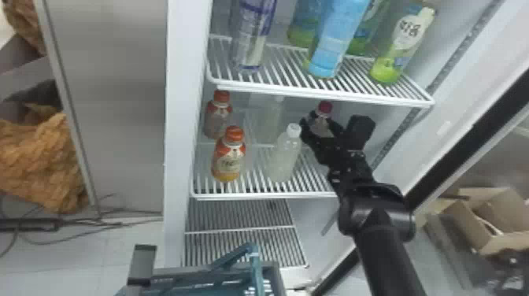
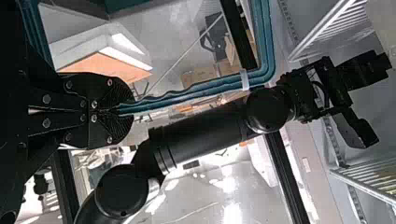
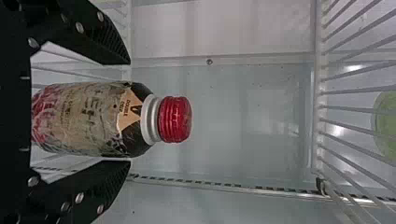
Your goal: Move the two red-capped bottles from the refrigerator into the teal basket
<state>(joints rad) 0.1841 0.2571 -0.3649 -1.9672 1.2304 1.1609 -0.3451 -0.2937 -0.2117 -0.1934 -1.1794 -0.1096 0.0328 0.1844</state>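
My right gripper [image 1: 333, 124] is at the right side of the middle refrigerator shelf, around a red-capped bottle [image 1: 325, 107]. In the right wrist view this bottle [image 3: 93, 119] lies between the two fingers of the open right gripper [image 3: 130, 113], a gap on either side and its red cap beyond their tips. The teal basket [image 1: 258, 275] is low in front of the refrigerator. Seen from the left wrist, my left gripper [image 2: 114, 109] is shut beside the basket's teal handle [image 2: 187, 93]. The basket's inside is mostly out of sight.
Two orange-capped bottles [image 1: 229, 161] stand at the shelf's left, with a white-capped clear bottle [image 1: 285, 155] between them and the right arm. The shelf above [image 1: 315, 91] holds several tall bottles. A lower wire shelf [image 1: 240, 232] lies behind the basket.
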